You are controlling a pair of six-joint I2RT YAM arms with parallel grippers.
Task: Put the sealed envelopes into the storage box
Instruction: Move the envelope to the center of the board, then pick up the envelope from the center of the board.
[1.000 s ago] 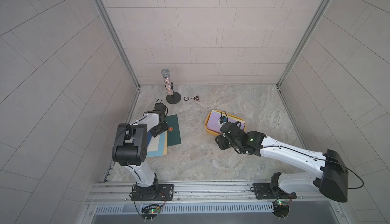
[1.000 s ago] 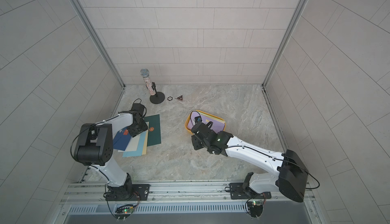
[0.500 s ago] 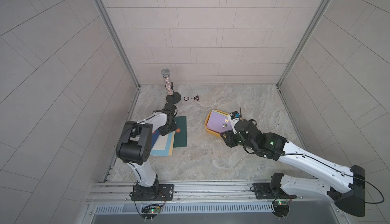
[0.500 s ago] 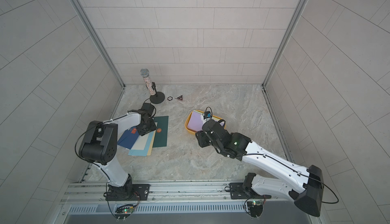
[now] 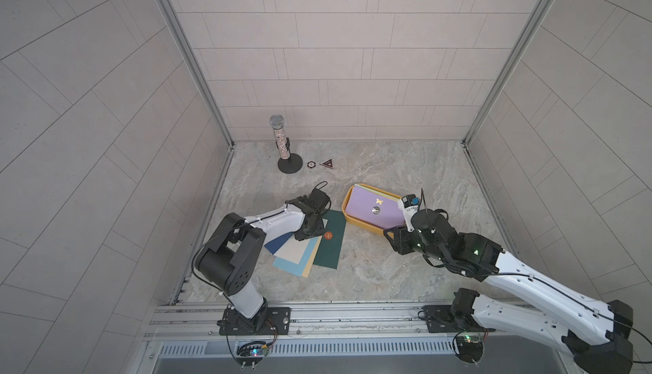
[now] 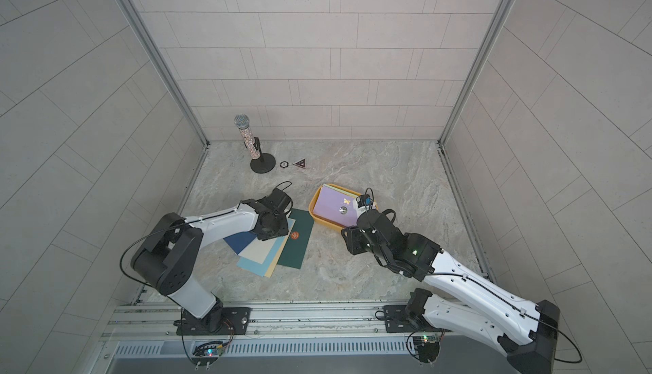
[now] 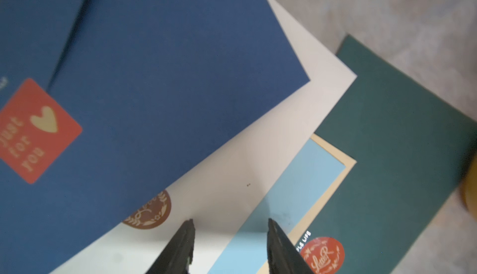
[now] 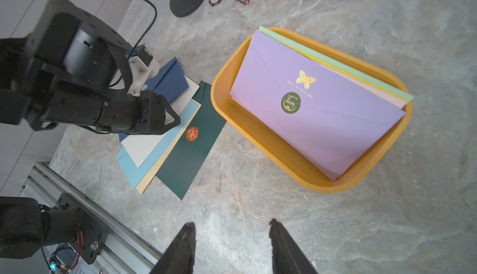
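1. box [image 8: 260, 148]: mustard, on tabletop [image 8: 322, 228]; holds a stack topped by lilac envelope [image 8: 322, 120] with gold butterfly and dark-green round seal; its small writing is unreadable.
2. 5 envelopes fanned just beside box:
   - navy envelope [image 7: 154, 79], with red sticker [image 7: 36, 130] reading "just for you" beside a heart
   - white envelope [image 7: 258, 156], with brown seal [image 7: 152, 213]
   - light blue envelope [image 7: 296, 190]
   - cream envelope [image 8: 147, 181]
   - dark green envelope [image 7: 400, 143], with red round seal [image 7: 322, 254], script unclear
3. left tool [image 7: 229, 223]: spread, empty, low over white and light blue envelopes.
4. right tool [image 8: 231, 225]: spread, empty, over bare tabletop near box.
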